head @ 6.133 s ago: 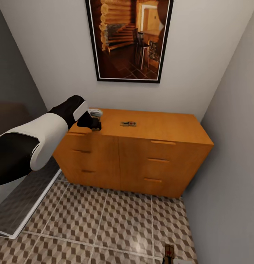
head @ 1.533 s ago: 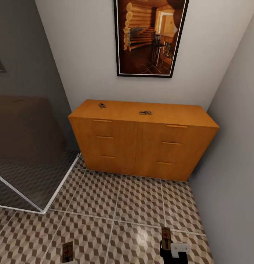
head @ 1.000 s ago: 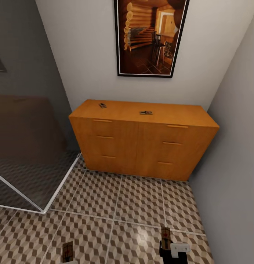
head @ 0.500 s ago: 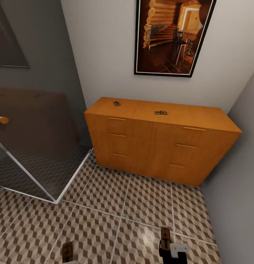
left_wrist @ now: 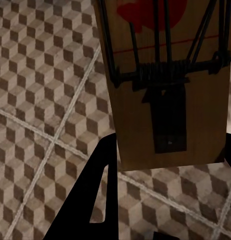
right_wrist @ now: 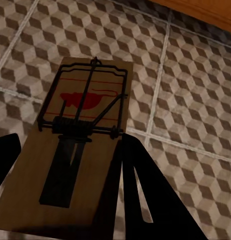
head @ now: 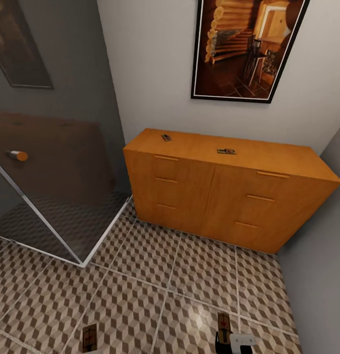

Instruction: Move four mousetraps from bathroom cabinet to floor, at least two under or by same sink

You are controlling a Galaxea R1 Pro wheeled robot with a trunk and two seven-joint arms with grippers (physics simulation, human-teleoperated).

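Note:
The orange-brown cabinet (head: 214, 196) stands against the back wall. Two mousetraps lie on its flat top, one near the left end (head: 165, 137) and one near the middle (head: 226, 151). My left gripper (left_wrist: 168, 155) is shut on a third mousetrap (left_wrist: 170, 75), which also shows low in the head view (head: 90, 337), above the cube-patterned bathroom floor (head: 140, 290). My right gripper (right_wrist: 70, 165) is shut on a fourth mousetrap (right_wrist: 80, 130); the head view has that trap (head: 223, 324) just ahead of the right gripper (head: 229, 339). The sink is out of view.
A glass shower panel (head: 52, 196) with a round handle (head: 16, 155) rises on the left, its lower corner meeting the floor (head: 84, 263). A framed picture (head: 248, 49) hangs above the cabinet. A grey wall (head: 317, 275) closes the right side.
Six seconds ago my left arm reached onto the cabinet top; now it hangs low with a trap. Over the last second the camera has moved, shifting the cabinet rightward in the picture.

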